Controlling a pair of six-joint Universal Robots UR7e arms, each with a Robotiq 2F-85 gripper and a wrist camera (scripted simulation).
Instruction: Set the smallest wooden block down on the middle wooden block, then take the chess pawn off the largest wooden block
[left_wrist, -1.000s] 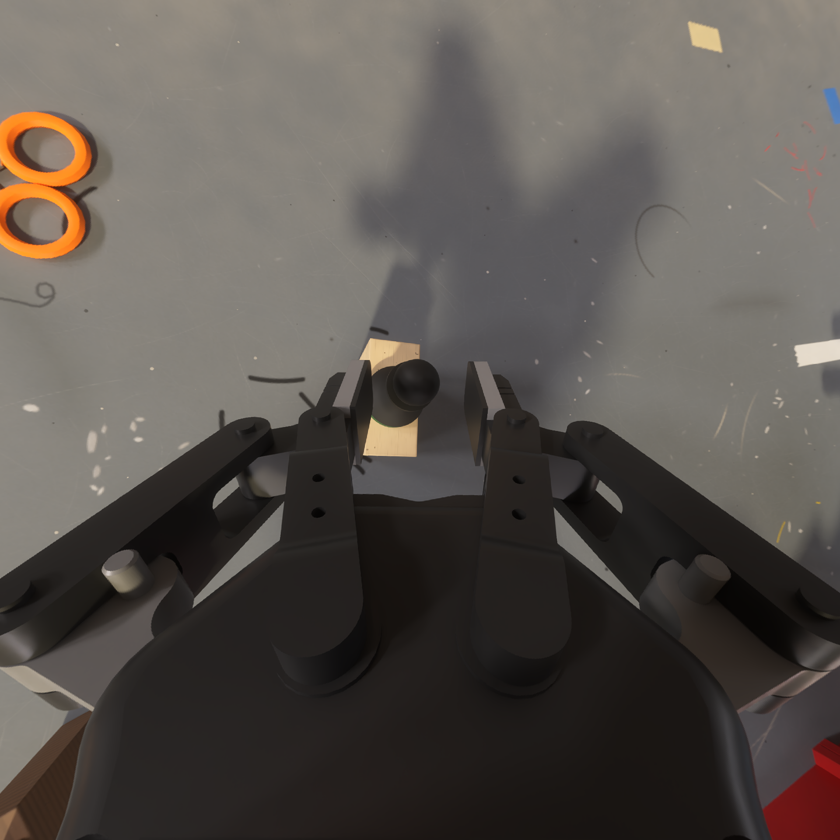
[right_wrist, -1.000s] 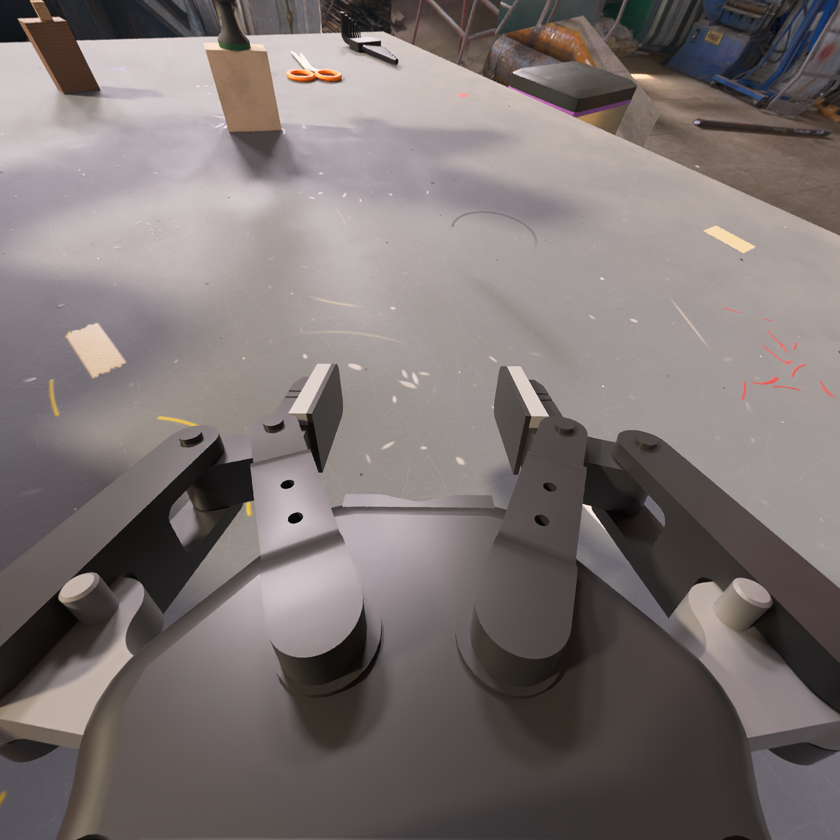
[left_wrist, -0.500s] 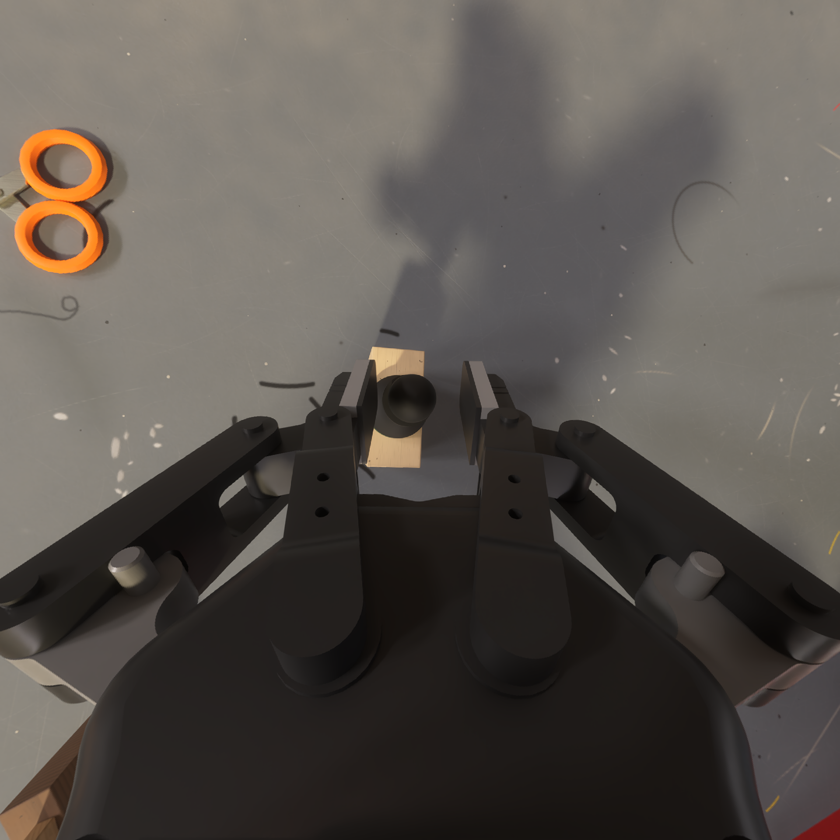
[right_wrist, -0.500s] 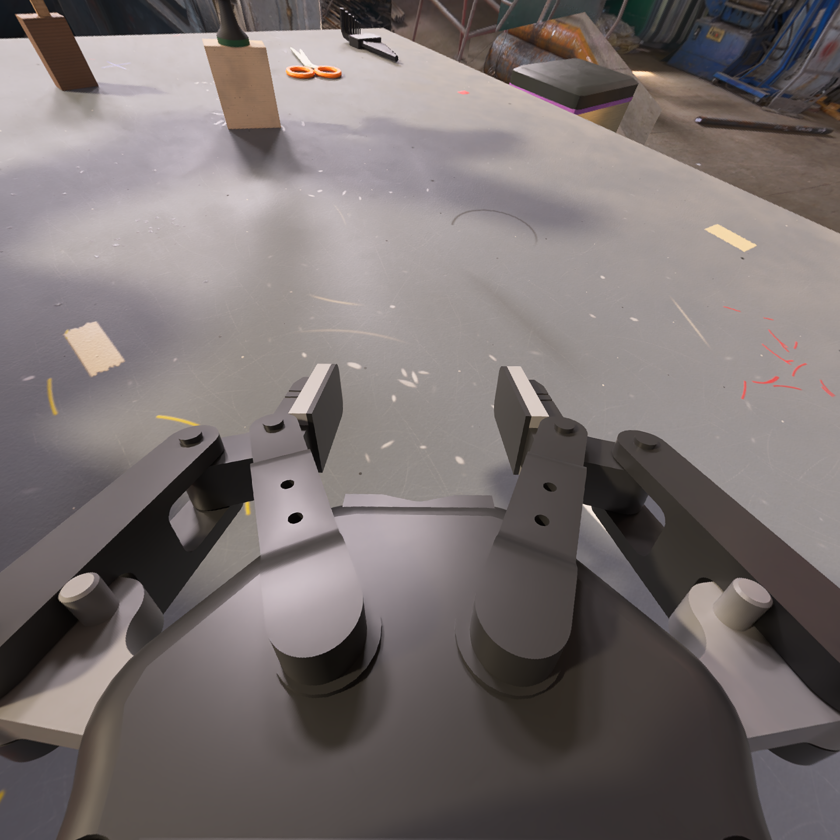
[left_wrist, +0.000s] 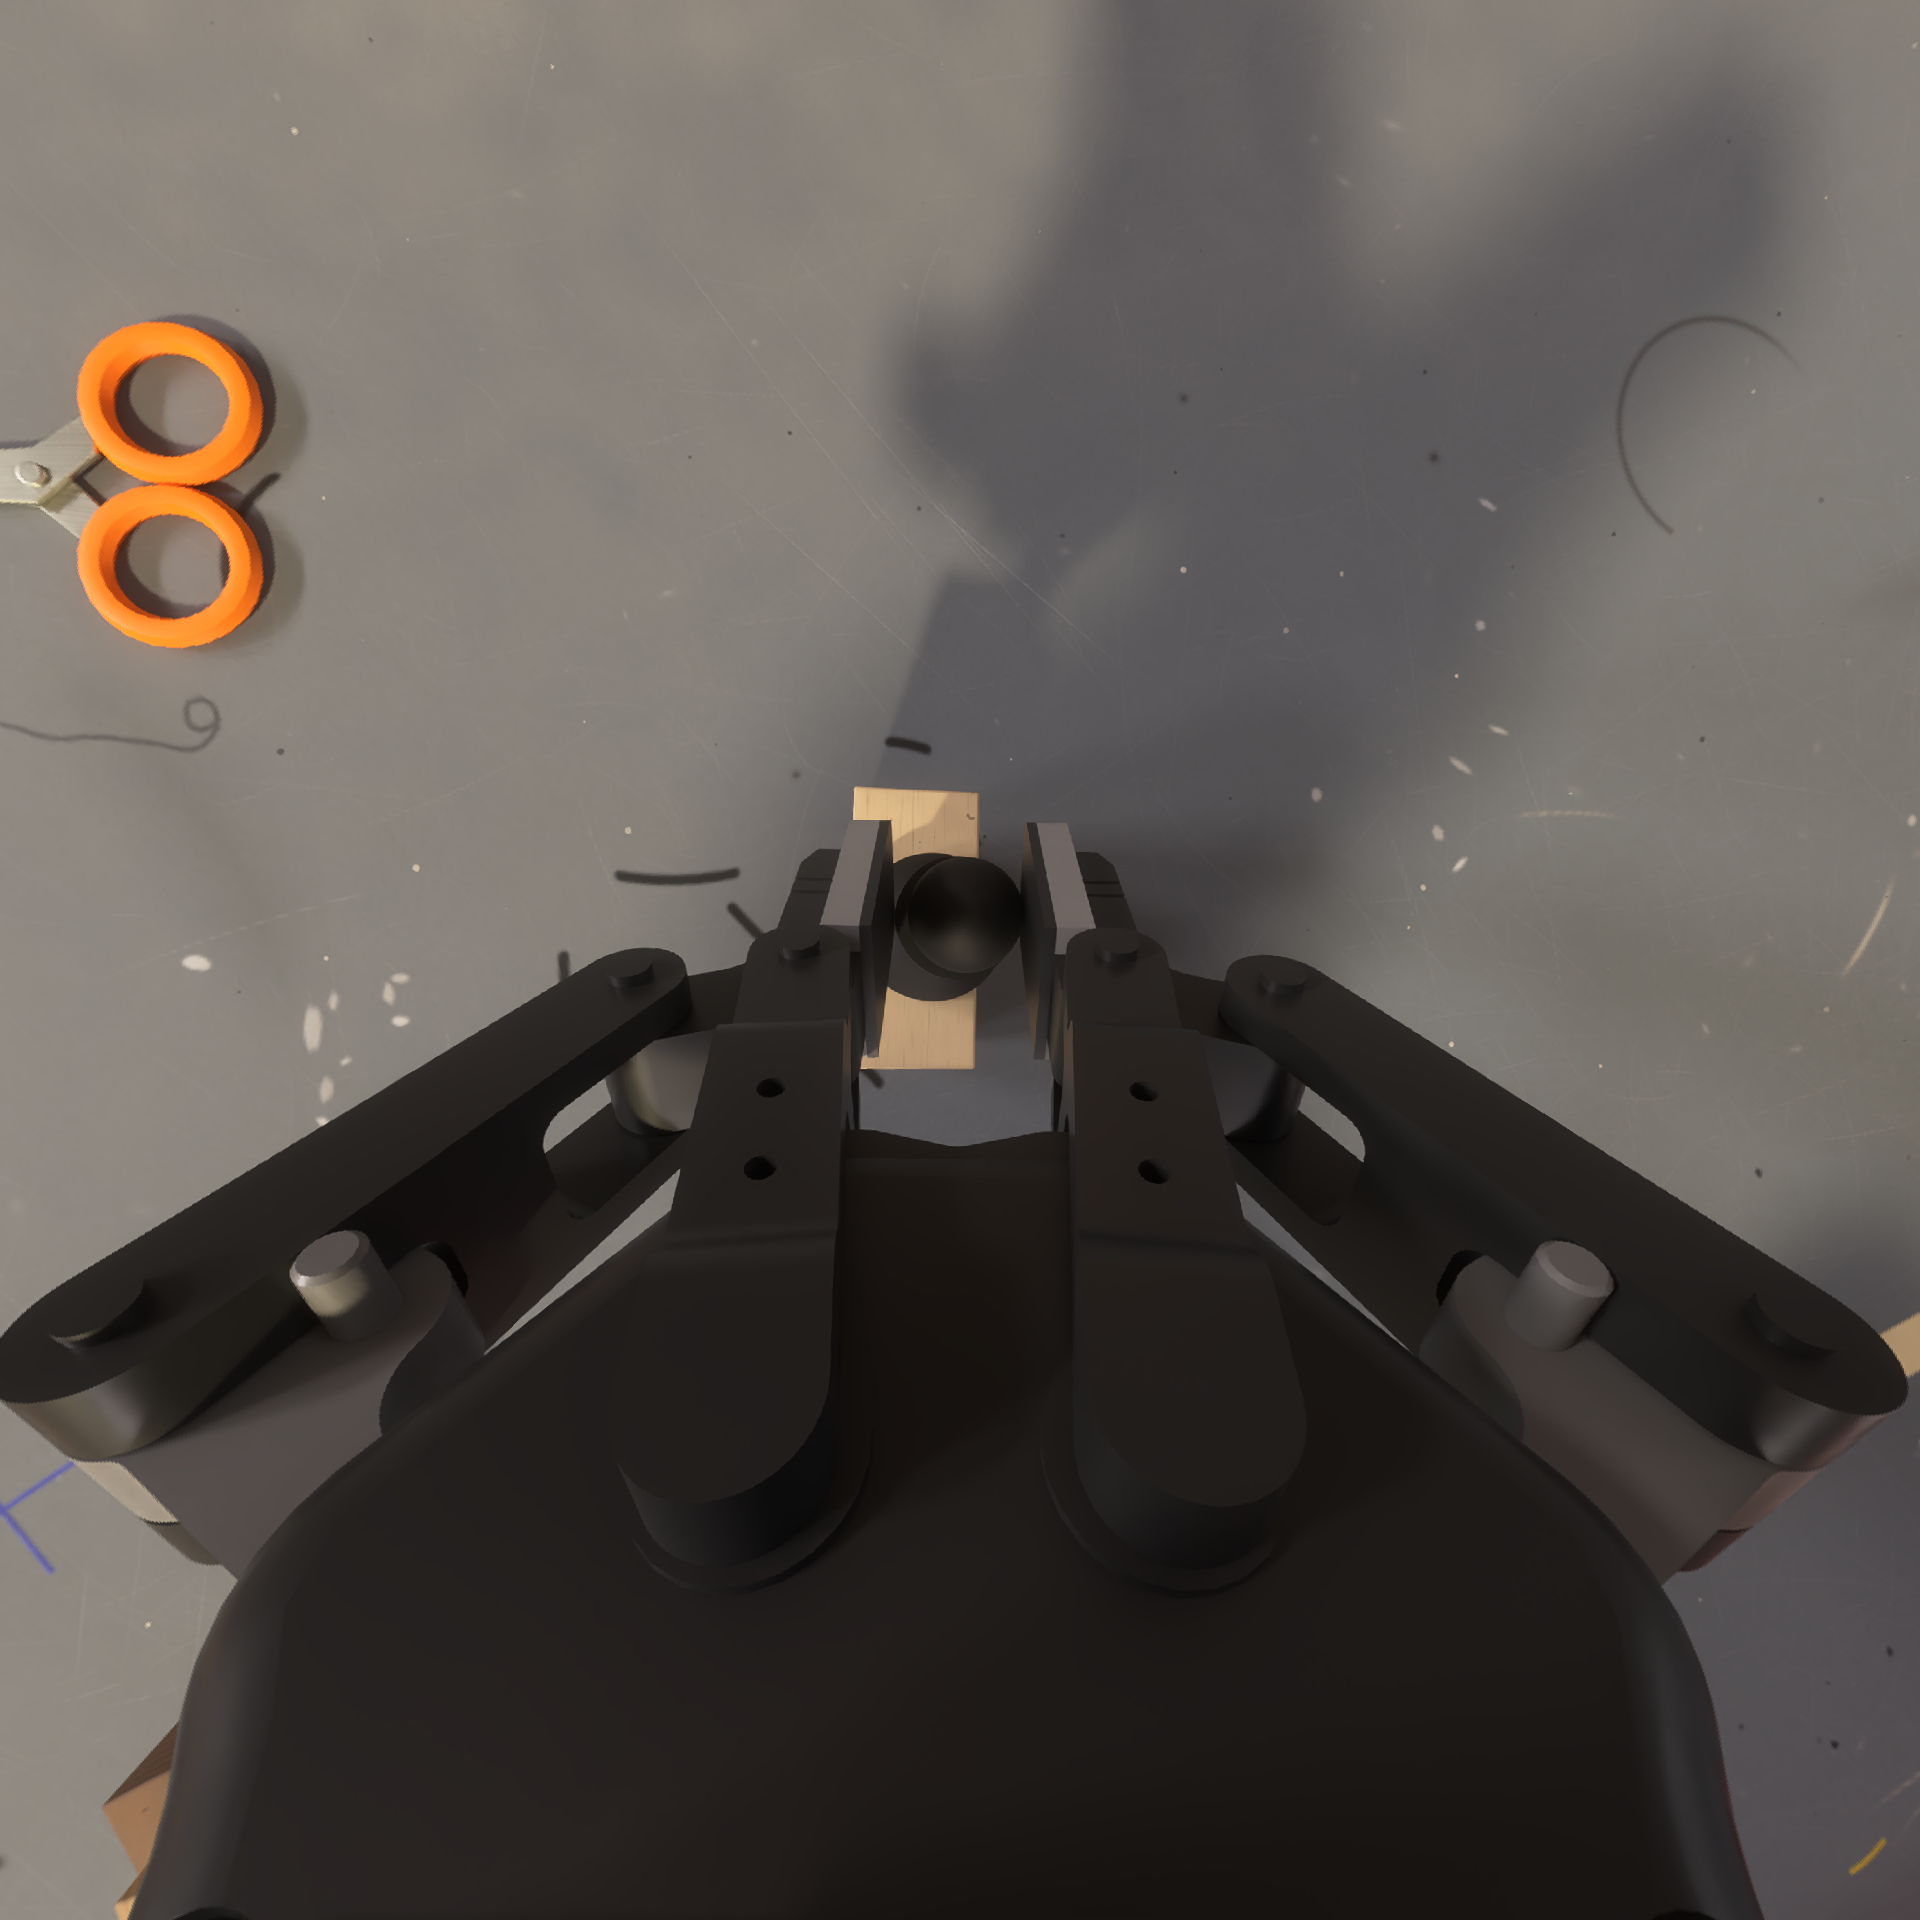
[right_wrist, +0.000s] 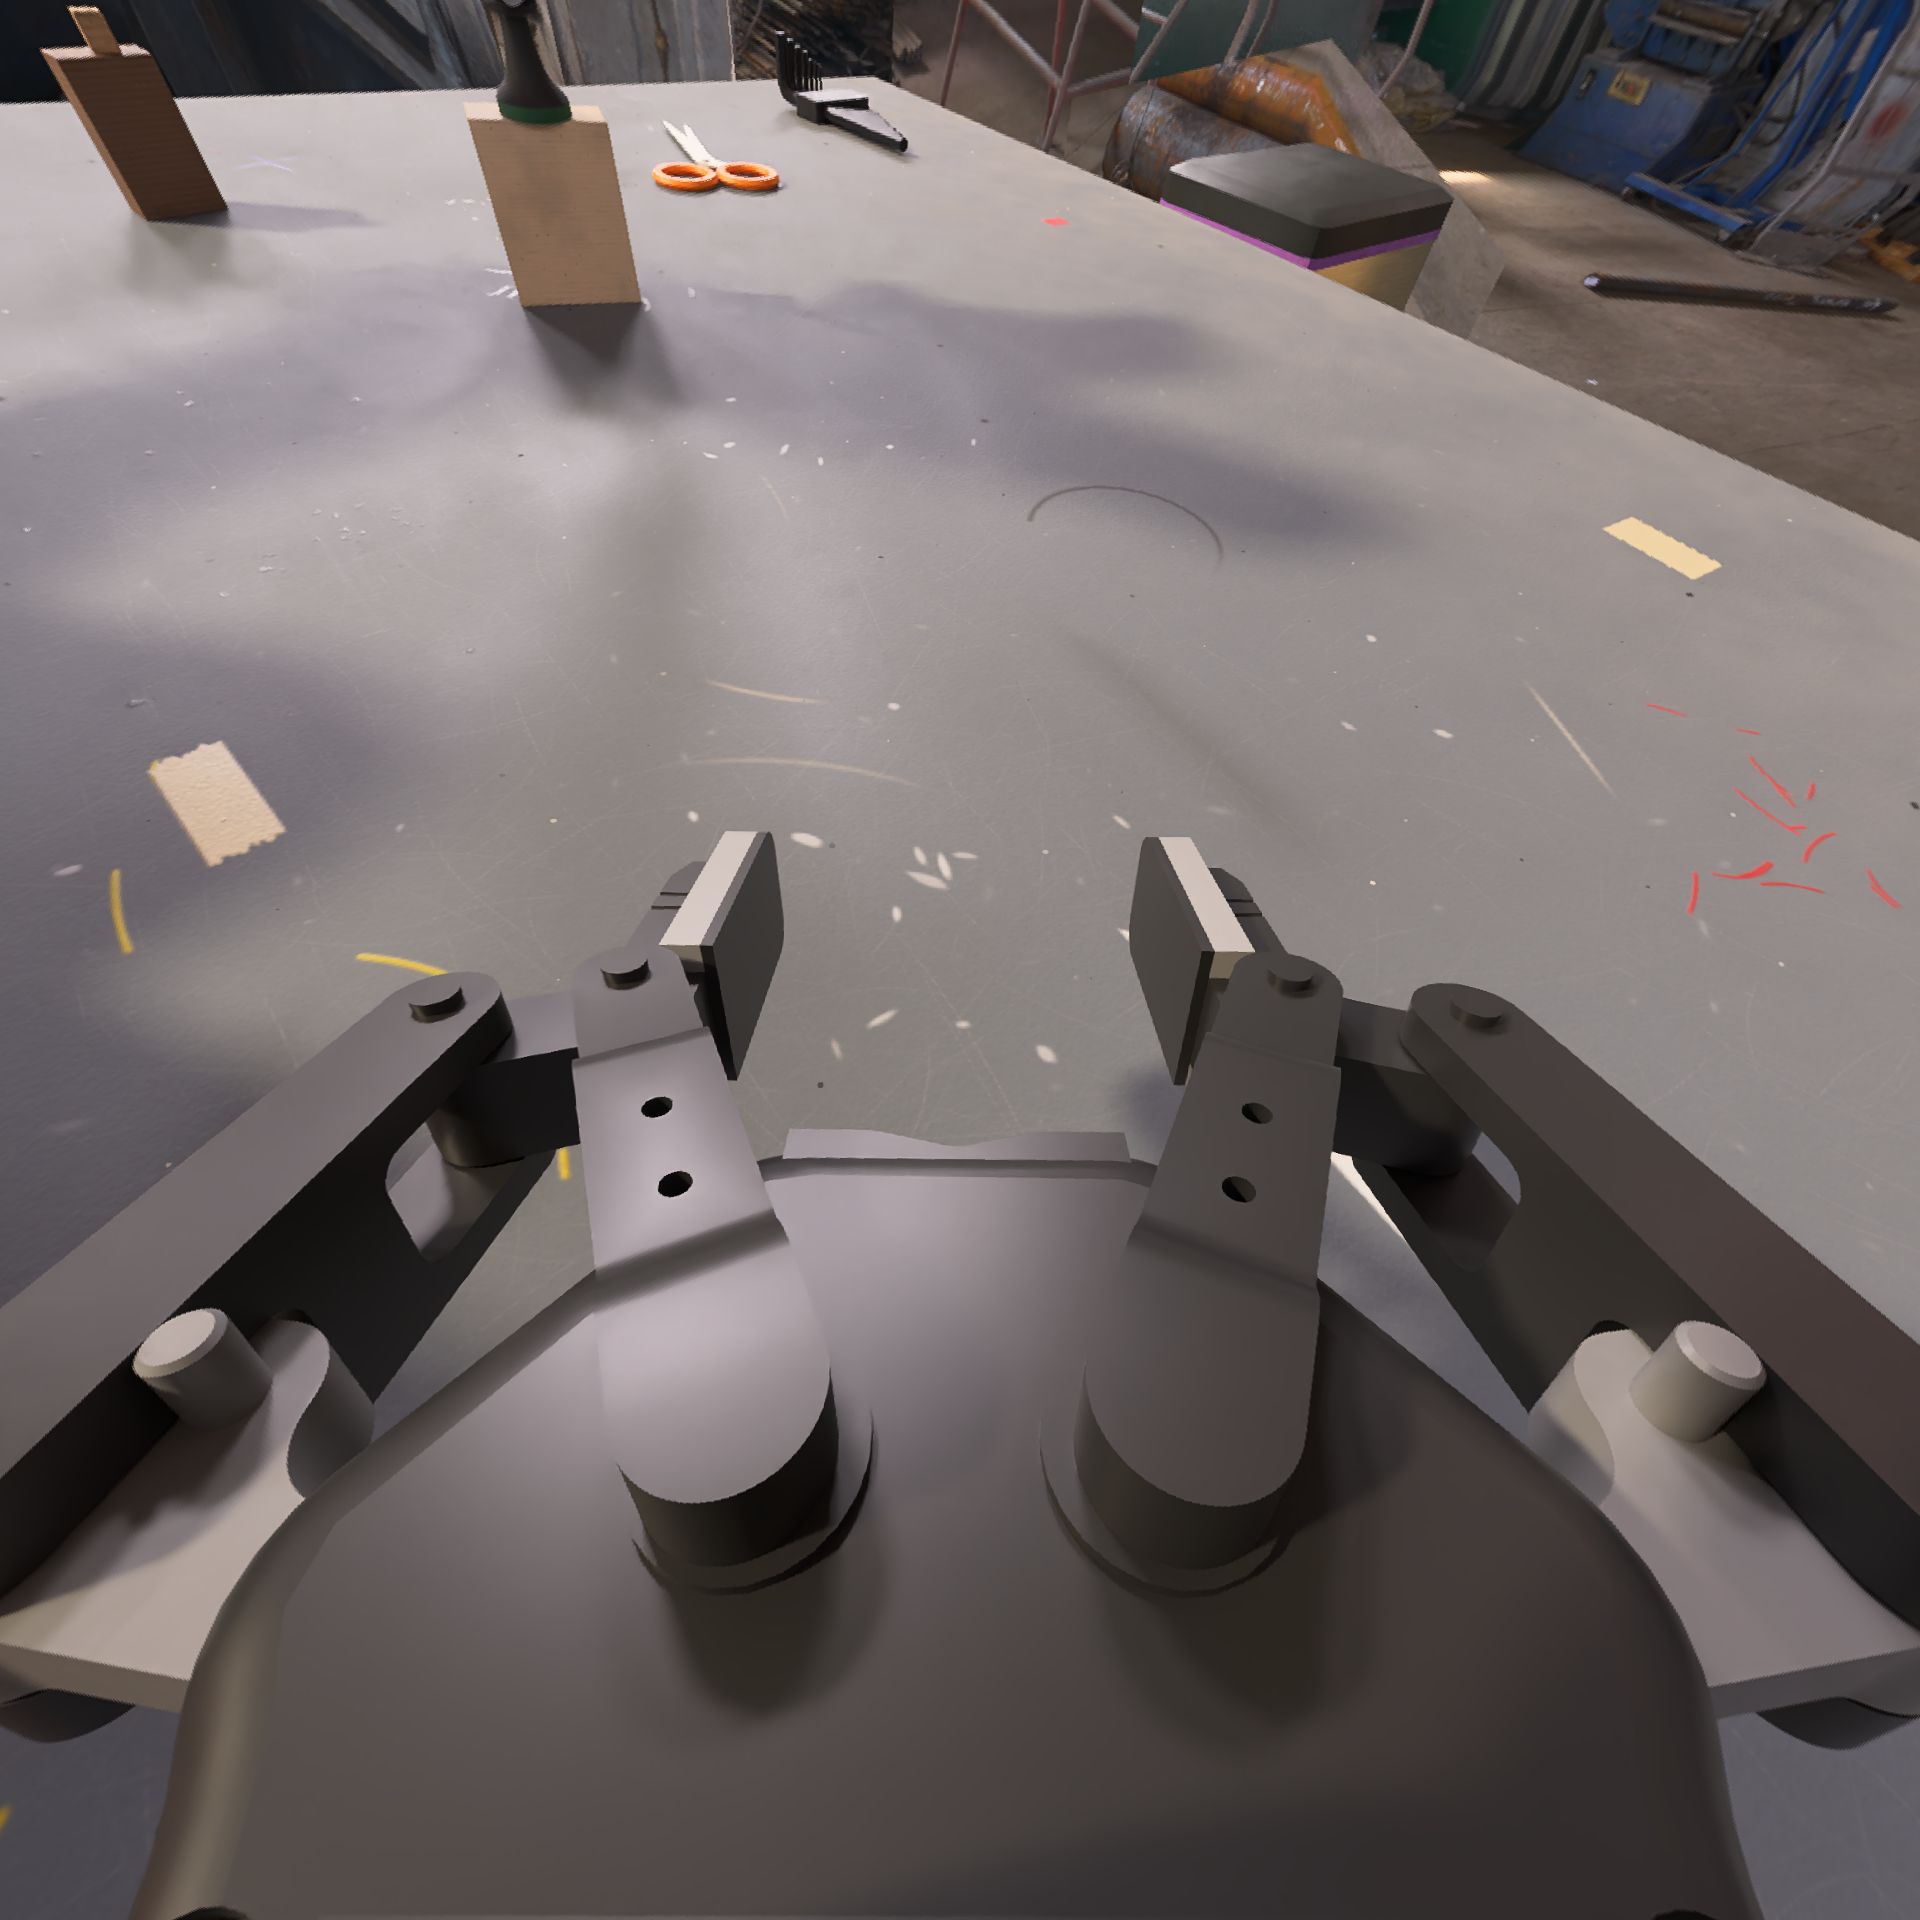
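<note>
My left gripper points straight down, and its jaws stand closed against the round head of the black chess pawn. The pawn stands on top of the largest, light wooden block. The right wrist view shows that block upright at the far left, with the pawn's green-ringed base on it. Further left there, the smallest block sits on the darker middle block. My right gripper is open and empty, low over bare table.
Orange-handled scissors lie left of the block and also show in the right wrist view. A black comb lies at the table's far edge. A dark box with a purple band stands beyond the right edge.
My left gripper has moved until the pawn's head sits midway between its fingers, and the jaws have narrowed onto it. The right arm has not moved.
</note>
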